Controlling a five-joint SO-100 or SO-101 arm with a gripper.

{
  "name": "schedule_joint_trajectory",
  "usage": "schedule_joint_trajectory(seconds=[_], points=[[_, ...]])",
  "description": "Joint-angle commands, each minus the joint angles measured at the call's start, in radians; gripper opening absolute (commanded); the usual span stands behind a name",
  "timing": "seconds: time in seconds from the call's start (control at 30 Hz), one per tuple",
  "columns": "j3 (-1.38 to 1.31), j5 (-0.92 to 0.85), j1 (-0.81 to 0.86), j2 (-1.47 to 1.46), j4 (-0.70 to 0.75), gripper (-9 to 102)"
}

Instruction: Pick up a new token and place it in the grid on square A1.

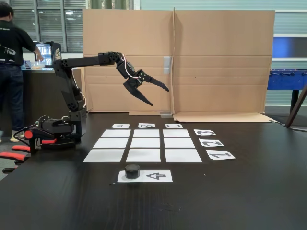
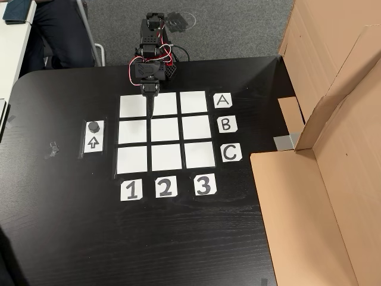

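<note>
Hovering above the grid point(image 2: 165, 134), your pincer point(image 1: 159, 96) was wide open, empty. Token point(image 1: 132, 170) sat well below it on the arrow sheet point(image 1: 156, 176), ungrasped. Step: reaching; next you needed descent onto token.

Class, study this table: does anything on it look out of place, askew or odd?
Little stands out. The grid is tidy and bare, and the token sits on the arrow sheet. One oddity: a small scrap lies loose on the dark table beside that sheet. The claw hangs open above.
</note>
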Motion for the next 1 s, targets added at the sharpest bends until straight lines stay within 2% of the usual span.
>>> schedule_joint_trajectory(seconds=[0.0,0.57,0.97], points=[[0.126,0.028,-0.032,0.051,-0.081,33],[0.11,0.055,0.005,0.051,-0.08,33],[0.097,0.061,0.146,0.087,-0.072,33]])
